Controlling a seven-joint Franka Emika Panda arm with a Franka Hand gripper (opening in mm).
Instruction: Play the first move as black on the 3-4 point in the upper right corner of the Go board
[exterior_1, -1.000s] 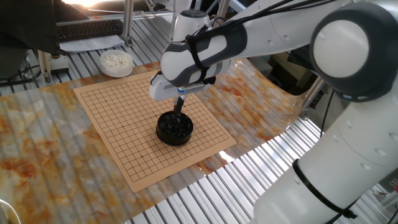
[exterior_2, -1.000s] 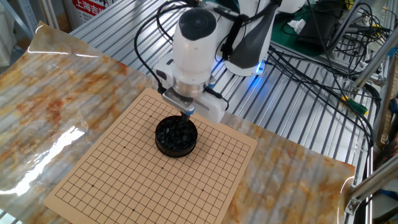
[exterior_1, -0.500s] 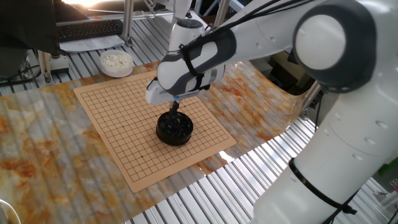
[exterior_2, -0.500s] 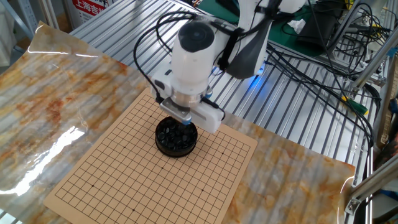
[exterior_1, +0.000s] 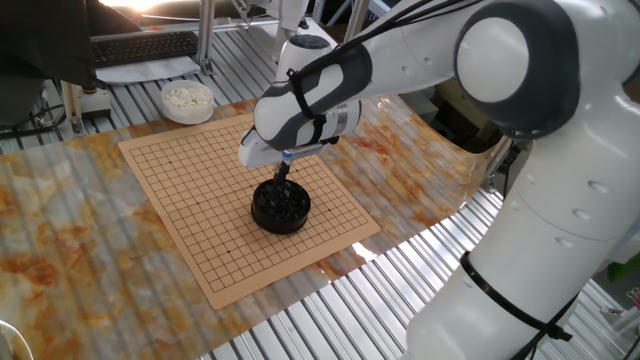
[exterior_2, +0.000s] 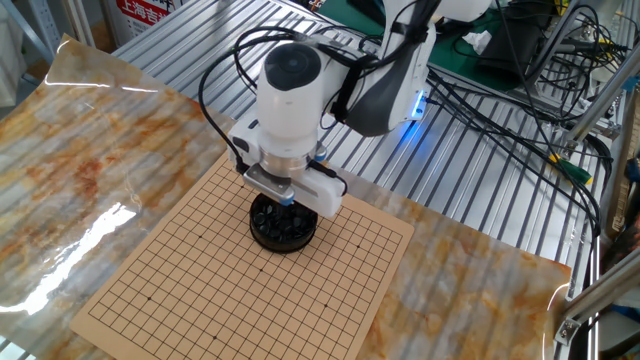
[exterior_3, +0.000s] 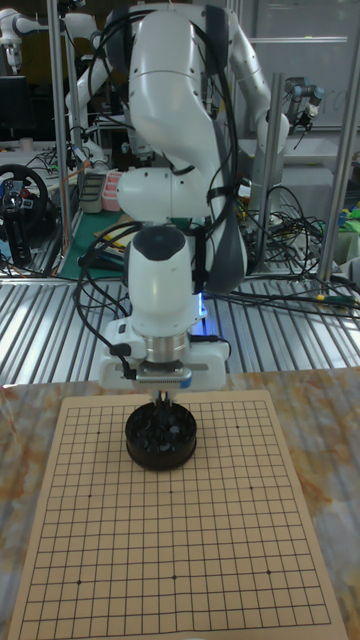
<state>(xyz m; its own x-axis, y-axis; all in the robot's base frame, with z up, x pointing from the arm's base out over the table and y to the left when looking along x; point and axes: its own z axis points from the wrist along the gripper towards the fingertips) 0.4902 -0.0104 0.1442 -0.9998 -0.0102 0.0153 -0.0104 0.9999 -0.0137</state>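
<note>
A squat black bowl full of black stones stands on the tan Go board. My gripper hangs straight over the bowl with its fingertips at the stones. The fingers look close together, and I cannot make out whether a black stone sits between them. In the other fixed view the wrist covers the fingers above the bowl. The tall fixed view shows the gripper dipping into the bowl. The 3-4 point in the board's upper right corner is bare, to the right of the bowl.
A white bowl of white stones stands off the board's far corner. The board lies on a marbled orange sheet over metal slats. Cables trail behind the arm's base.
The hand has shifted slightly across the bowl, toward the left in the fixed views, staying over the stones. The bowl and board have not moved.
</note>
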